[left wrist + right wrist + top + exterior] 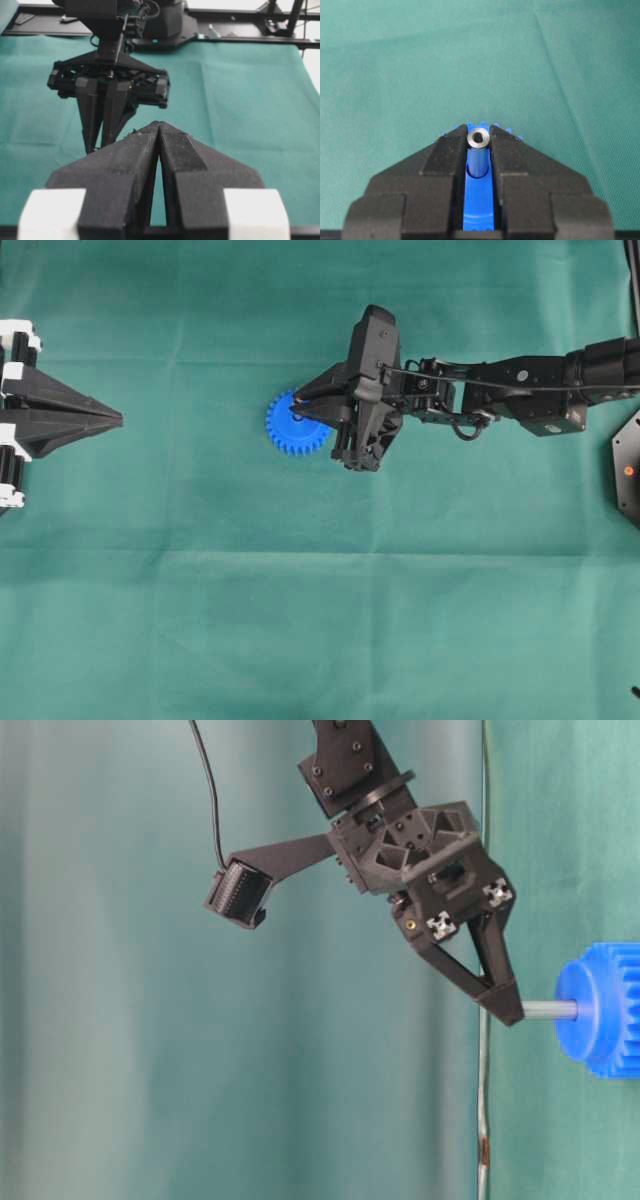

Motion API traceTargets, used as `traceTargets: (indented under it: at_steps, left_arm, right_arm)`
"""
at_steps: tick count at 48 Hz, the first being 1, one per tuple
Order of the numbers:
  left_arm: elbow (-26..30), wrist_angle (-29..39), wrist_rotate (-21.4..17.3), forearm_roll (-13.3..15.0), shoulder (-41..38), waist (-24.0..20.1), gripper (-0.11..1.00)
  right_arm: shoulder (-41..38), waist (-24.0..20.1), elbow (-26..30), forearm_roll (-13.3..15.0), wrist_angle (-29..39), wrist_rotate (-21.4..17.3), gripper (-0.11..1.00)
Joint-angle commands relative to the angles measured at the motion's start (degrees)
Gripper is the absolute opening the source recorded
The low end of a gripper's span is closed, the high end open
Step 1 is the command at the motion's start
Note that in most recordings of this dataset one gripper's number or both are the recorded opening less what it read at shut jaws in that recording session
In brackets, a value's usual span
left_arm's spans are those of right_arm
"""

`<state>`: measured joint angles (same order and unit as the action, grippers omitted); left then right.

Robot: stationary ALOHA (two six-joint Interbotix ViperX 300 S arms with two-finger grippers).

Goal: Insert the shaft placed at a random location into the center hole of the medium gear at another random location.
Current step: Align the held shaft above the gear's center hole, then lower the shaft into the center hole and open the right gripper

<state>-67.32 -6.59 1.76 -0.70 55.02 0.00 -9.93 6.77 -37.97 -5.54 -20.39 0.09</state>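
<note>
Right gripper [479, 139] is clamped on the shaft [479, 137], which sits pinched between the two black fingertips near its top end. In the right wrist view, the shaft appears centre frame as a silver ring with a dark middle, and blue plastic of the medium gear [296, 424] fills the slot beneath it.

The table-level view, lower right of frame, shows the shaft's far end meeting the gear's raised hub [578, 1011], where the center hole would be. The hole itself is hidden by the shaft and fingers; how deep the shaft has gone cannot be told.

Judgement: the grip is set high on the shaft so that the lower length is free to enter the hub, and the fingers straddle the gear's middle to keep the shaft in line with the hole.

Left gripper [159, 131] rests at the left edge of the overhead view, well apart from the gear, fingertips pressed together on nothing.

Containers: none present. The gear lies on the green cloth [320, 620], left of centre in the overhead view.
</note>
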Motion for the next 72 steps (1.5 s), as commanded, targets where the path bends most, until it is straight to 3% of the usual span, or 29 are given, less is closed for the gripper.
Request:
traceTargets:
  at_steps: [1, 72]
  left_arm:
    - [1.1, -0.3, 0.0, -0.1, -0.4, -0.1, 0.00]
    - [1.1, -0.3, 0.0, -0.1, -0.4, -0.1, 0.00]
  right_arm:
    - [0.8, -0.1, 1.0, -0.1, -0.8, -0.4, 0.13]
    - [-3.2, -1.4, 1.8, -0.5, -1.7, -1.1, 0.13]
